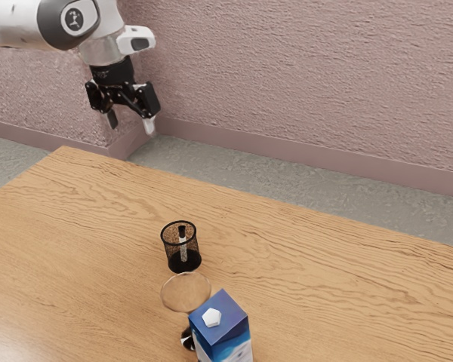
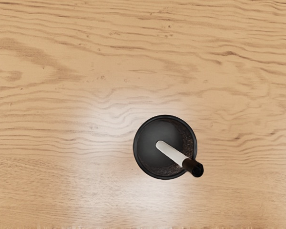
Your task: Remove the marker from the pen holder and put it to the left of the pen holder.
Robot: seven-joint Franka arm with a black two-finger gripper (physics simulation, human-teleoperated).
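Marker [image 1: 183, 246] is held tilted, dark end up, in black mesh pen holder [image 1: 185, 266], just lower left of center in the exterior view. Clear glass [image 1: 172, 308] is seen just below it, then blue-and-white carton [image 1: 220, 332] at bottom center; all set on wooden tabletop [image 1: 325, 279]. Gripper [image 1: 130, 125] is spread wide, upper left.

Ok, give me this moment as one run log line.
tool open, raised | marker leaning in pen holder, dark end up | placement not done

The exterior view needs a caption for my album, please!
Open gripper waiting up high, marker in its mesh pen holder, blue-topped carton nearby.
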